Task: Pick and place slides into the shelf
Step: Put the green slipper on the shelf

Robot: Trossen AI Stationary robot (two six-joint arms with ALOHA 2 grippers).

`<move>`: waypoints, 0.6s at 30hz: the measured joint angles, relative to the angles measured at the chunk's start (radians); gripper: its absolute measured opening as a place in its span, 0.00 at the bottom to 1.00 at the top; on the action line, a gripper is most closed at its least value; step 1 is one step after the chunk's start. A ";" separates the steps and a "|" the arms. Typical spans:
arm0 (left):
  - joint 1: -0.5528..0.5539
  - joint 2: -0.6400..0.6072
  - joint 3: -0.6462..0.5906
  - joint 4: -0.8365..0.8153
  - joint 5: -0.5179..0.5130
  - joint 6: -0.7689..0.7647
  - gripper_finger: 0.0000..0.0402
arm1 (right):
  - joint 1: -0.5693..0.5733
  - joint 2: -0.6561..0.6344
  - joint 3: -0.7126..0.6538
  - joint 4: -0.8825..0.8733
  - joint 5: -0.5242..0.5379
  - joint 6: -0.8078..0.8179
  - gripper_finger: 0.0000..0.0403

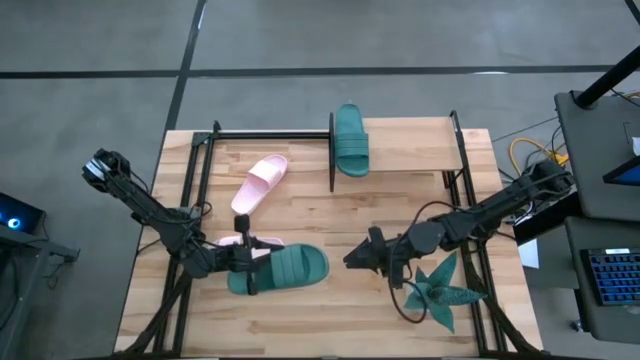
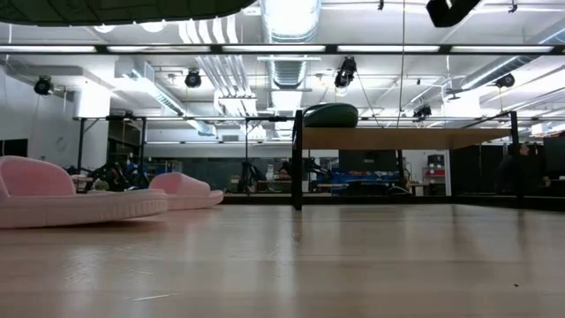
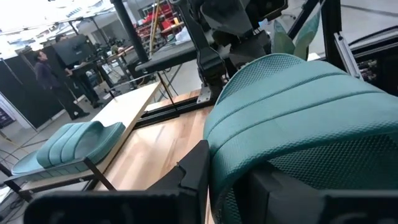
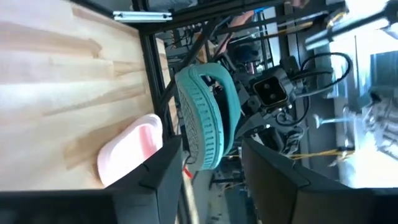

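Slides update: one dark teal foam slide (image 1: 350, 140) sits on the light wood shelf (image 1: 410, 155); left gripper (image 1: 248, 262) clamps a second teal slide (image 1: 285, 268), right gripper (image 1: 358, 255) parted, two pale pink slides (image 1: 260, 182) wait.

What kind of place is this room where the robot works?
Probably a robotics lab or workshop in an industrial hall: exposed ceiling ducts and strip lights, workbenches with equipment behind the table, and a keyboard beside it.
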 joint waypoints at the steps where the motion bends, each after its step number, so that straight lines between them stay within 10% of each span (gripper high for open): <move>1: 0.002 0.001 0.000 0.000 0.000 0.000 0.11 | 0.000 0.001 0.000 -0.002 0.000 -0.007 0.41; 18: 0.004 0.001 0.000 0.001 -0.005 0.000 0.11 | -0.017 0.004 0.000 0.003 -0.053 -0.014 0.45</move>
